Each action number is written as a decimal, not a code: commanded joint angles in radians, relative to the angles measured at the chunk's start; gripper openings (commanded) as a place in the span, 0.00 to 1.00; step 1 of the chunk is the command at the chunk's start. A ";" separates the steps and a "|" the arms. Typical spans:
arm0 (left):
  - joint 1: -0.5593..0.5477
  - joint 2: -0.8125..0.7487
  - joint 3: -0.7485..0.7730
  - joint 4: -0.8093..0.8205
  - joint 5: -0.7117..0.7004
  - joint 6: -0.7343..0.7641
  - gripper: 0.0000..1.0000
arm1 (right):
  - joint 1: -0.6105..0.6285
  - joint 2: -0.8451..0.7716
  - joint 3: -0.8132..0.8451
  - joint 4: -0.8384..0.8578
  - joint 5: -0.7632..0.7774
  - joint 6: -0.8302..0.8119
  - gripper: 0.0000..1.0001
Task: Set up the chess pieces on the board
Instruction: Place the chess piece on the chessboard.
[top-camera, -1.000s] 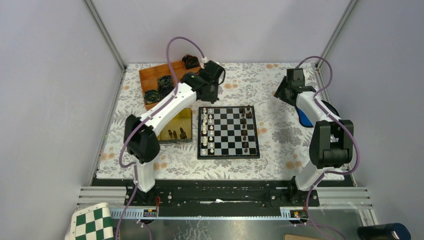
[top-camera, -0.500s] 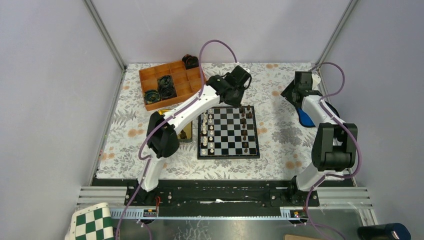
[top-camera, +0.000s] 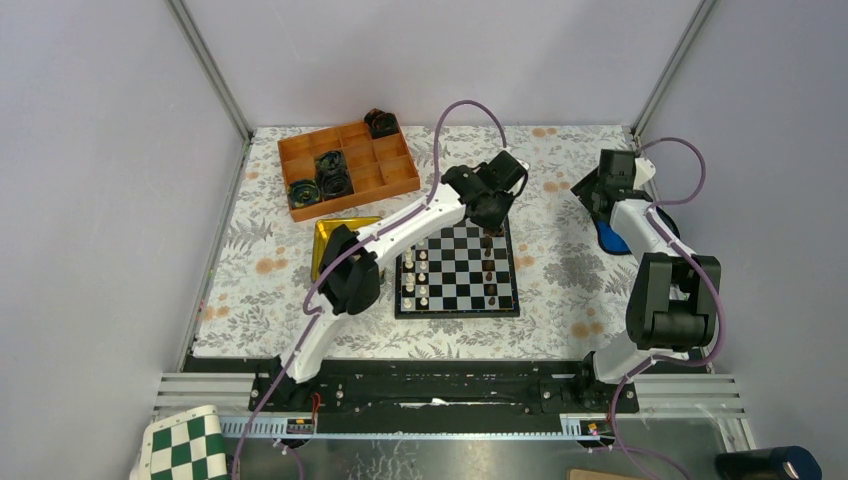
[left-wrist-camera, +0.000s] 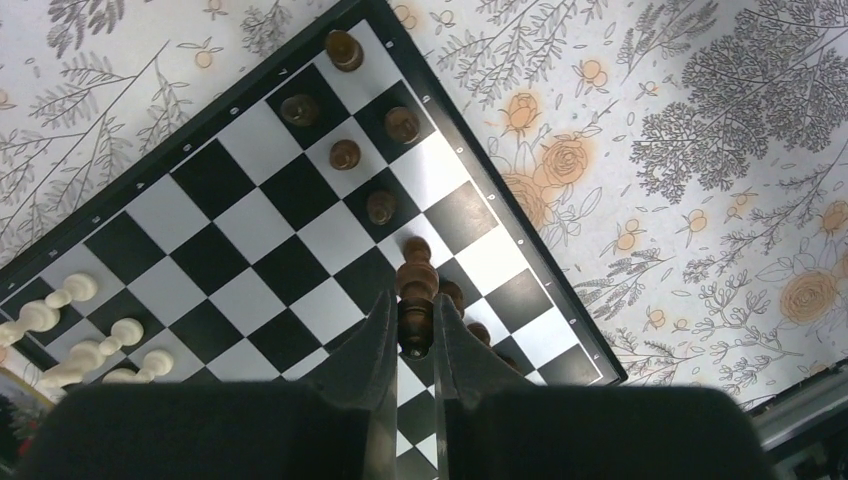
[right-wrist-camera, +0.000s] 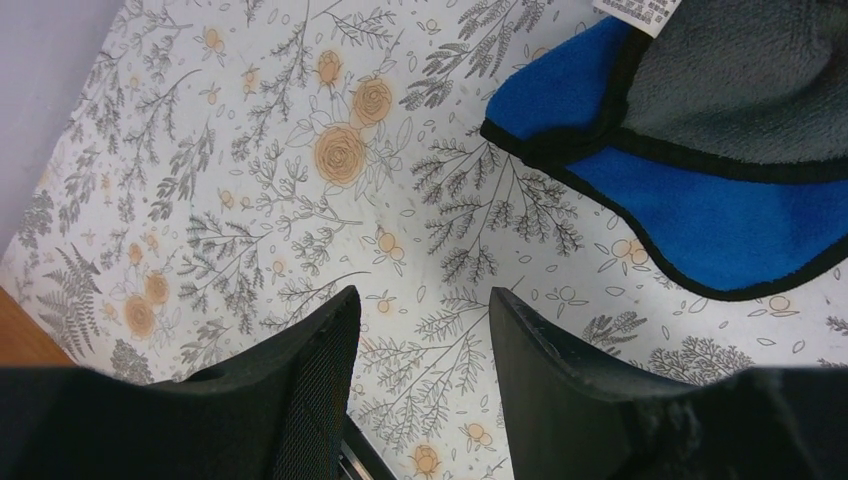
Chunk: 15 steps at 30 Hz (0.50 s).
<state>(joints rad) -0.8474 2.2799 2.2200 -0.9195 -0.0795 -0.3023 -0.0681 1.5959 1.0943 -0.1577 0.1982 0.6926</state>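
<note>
The small black-and-white chessboard (top-camera: 457, 267) lies mid-table; it also shows in the left wrist view (left-wrist-camera: 250, 215). White pieces (top-camera: 415, 268) stand in its left columns, dark brown pieces (top-camera: 490, 262) on its right side. My left gripper (top-camera: 492, 218) hangs over the board's far right corner, shut on a dark brown chess piece (left-wrist-camera: 416, 296) held above the right-hand squares. More brown pieces (left-wrist-camera: 345, 155) and white pieces (left-wrist-camera: 60, 320) show below it. My right gripper (top-camera: 592, 190) (right-wrist-camera: 425, 310) is open and empty over the floral cloth at the far right.
An orange compartment tray (top-camera: 345, 168) with black coiled objects stands at the back left. A yellow tray (top-camera: 330, 235) lies left of the board, partly behind my left arm. A blue and grey cloth (top-camera: 608, 233) (right-wrist-camera: 700, 150) lies at the right. A green-and-white checkered sheet (top-camera: 185, 445) lies off the table, front left.
My left arm has swung right from near the orange tray to the board's far right corner. My right gripper has drifted a little to the right.
</note>
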 joint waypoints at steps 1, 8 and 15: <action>-0.019 0.024 0.053 0.011 0.023 0.038 0.00 | -0.002 -0.052 -0.008 0.055 0.030 0.025 0.57; -0.025 0.059 0.053 0.050 0.022 0.032 0.00 | -0.002 -0.070 -0.024 0.078 0.022 0.029 0.56; -0.030 0.091 0.037 0.122 0.006 0.014 0.00 | -0.002 -0.082 -0.024 0.087 0.022 0.015 0.56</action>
<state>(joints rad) -0.8692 2.3520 2.2436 -0.8860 -0.0673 -0.2928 -0.0681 1.5658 1.0676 -0.1177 0.1982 0.7063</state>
